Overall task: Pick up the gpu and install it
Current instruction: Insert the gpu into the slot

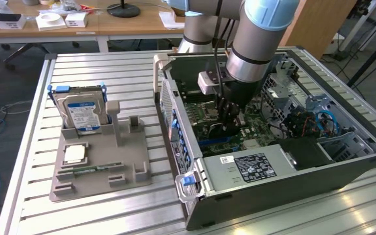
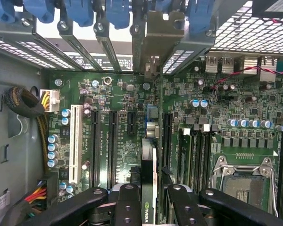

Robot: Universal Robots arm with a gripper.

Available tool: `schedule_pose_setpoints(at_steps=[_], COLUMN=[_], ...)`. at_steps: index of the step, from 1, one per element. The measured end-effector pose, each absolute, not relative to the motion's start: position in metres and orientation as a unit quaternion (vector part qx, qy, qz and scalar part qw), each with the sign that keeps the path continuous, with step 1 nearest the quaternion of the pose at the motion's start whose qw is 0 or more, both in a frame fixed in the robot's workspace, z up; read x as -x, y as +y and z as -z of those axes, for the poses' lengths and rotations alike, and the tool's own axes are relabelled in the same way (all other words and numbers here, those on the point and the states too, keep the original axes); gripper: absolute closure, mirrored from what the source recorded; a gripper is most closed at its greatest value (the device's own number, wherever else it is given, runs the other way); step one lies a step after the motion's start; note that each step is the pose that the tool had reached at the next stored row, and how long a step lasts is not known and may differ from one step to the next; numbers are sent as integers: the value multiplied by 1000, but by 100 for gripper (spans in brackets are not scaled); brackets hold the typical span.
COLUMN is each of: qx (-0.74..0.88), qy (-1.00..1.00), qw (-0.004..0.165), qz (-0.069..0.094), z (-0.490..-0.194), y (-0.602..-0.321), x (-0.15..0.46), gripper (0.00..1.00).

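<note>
exterior view: gripper (image 1: pixel 229 117) w/ gpu (image 2: pixel 148 179) in case (image 1: pixel 286 188), slatted table (image 1: pixel 96 215), desk (image 1: pixel 132 24) behind

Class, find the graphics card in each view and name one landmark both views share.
Exterior view: the graphics card is the dark piece under the gripper, inside the open computer case.
Wrist view: the graphics card stands edge-on in the gripper, over the slots.
Shared landmark: the green motherboard.

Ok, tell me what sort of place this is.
Probably a robotics lab for PC assembly: an open black desktop computer case on a slatted aluminium table, a grey plastic parts fixture beside it, wooden desks behind. The gripper holds the thin dark gpu inside the case.
</note>
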State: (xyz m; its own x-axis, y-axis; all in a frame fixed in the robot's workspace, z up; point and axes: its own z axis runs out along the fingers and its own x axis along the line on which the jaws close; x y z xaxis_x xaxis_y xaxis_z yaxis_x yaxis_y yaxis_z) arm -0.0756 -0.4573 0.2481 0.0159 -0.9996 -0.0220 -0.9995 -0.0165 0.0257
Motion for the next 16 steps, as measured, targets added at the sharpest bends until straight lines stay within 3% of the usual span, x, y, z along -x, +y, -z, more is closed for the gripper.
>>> schedule_pose_setpoints(at_steps=[16], qx=[-713], qy=[-701], qw=[1], qz=[17], z=[-248], y=[-458], x=[75], gripper=[73])
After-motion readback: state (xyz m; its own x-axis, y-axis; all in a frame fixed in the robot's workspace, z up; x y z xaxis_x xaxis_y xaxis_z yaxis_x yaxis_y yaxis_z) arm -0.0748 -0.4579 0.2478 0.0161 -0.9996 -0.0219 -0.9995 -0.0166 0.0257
